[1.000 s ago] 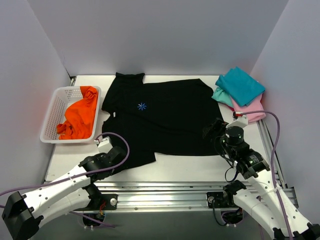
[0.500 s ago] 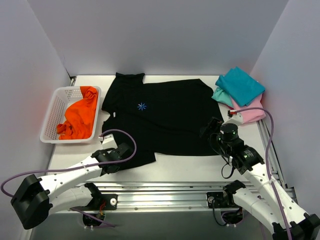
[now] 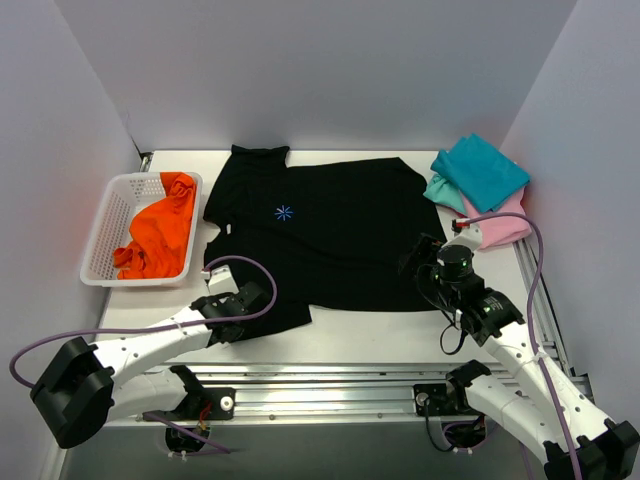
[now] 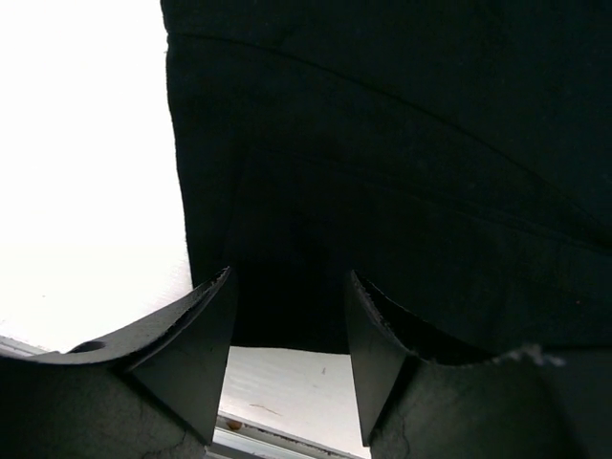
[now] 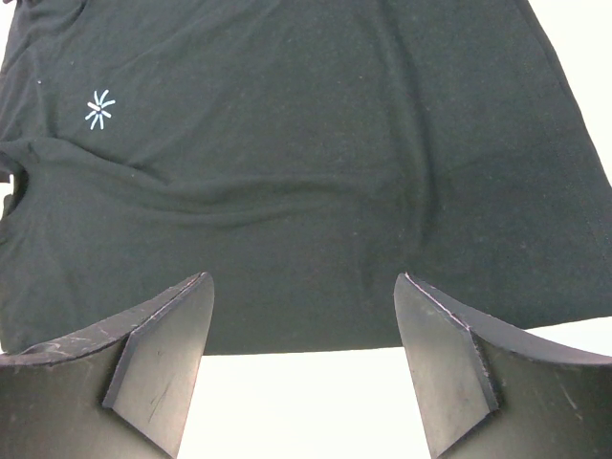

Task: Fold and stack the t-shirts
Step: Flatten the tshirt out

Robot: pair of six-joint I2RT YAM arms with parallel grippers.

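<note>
Orange shirt (image 3: 160, 232) bunched in white basket (image 3: 98, 240), left of frame. Black shirt (image 3: 330, 240) flat, centre. Left gripper (image 4: 290, 287) part open at its hem, right gripper (image 5: 302, 279) wide open, both gripping nothing.

My top view looks down from above and behind the arm bases, with the whole worktop (image 3: 350, 335) in frame. Left wrist camera: very close, over the black t-shirt (image 3: 330, 240) corner at the worktop's near edge. Right wrist camera: farther back, looking down over the shirt's body. All three share that shirt.
</note>
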